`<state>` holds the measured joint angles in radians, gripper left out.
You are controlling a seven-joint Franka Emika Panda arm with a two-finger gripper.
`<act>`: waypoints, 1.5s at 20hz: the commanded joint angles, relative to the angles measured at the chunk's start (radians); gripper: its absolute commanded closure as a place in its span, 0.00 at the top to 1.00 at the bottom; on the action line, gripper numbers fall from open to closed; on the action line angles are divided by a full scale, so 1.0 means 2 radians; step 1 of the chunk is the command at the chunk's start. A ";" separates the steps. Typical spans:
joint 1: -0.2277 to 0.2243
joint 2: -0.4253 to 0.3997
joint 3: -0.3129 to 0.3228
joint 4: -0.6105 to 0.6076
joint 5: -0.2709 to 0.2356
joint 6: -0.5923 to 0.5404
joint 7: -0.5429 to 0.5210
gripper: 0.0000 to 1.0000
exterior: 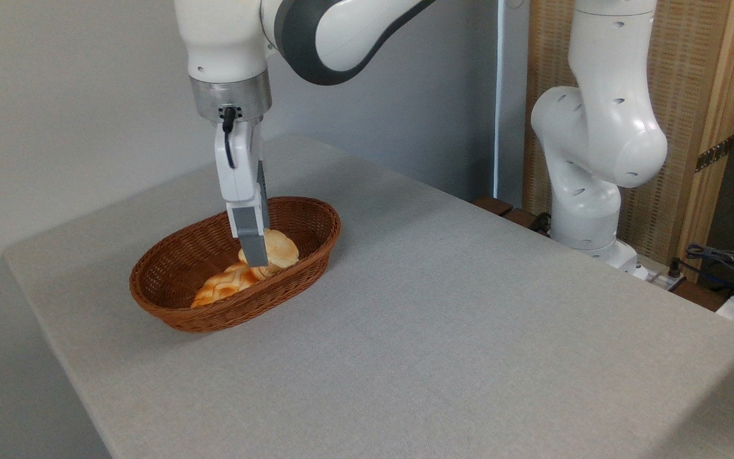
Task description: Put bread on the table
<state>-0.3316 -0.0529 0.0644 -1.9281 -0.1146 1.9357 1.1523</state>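
The bread (281, 248), a small roundish bun with a pale top, lies in the brown wicker basket (183, 319) on the table (469, 319). It rests against a longer braided loaf (225, 285). My gripper (257, 259) points straight down into the basket, right at the bun's left side. Its near grey finger (252, 242) covers part of the bun, while the far finger is hidden behind it. I see the gripper edge-on, so the gap between the jaws does not show.
The robot's white base (587, 197) stands at the table's back right edge, with cables (724, 261) beside it. A wooden panel (692, 127) rises behind. Wide grey table surface lies to the right of and in front of the basket.
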 commanded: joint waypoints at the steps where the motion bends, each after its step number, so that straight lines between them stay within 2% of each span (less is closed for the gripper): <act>1: -0.024 0.006 0.006 -0.003 -0.006 -0.011 0.018 1.00; 9: -0.044 0.020 0.005 -0.005 -0.006 -0.011 0.024 1.00; 13: -0.045 0.028 0.005 -0.005 -0.003 -0.011 0.043 1.00; 20: -0.047 0.035 0.005 -0.004 -0.003 -0.011 0.041 0.98; 21: -0.050 0.035 0.005 -0.004 -0.003 -0.011 0.037 0.80; 24: -0.050 0.035 0.004 -0.004 -0.003 -0.011 0.037 0.51; 26: -0.050 0.035 0.004 -0.004 -0.003 -0.011 0.037 0.46; 30: -0.050 0.034 0.004 -0.003 -0.003 -0.011 0.038 0.46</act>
<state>-0.4233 0.0235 0.0632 -1.9371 -0.1146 1.9280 1.2160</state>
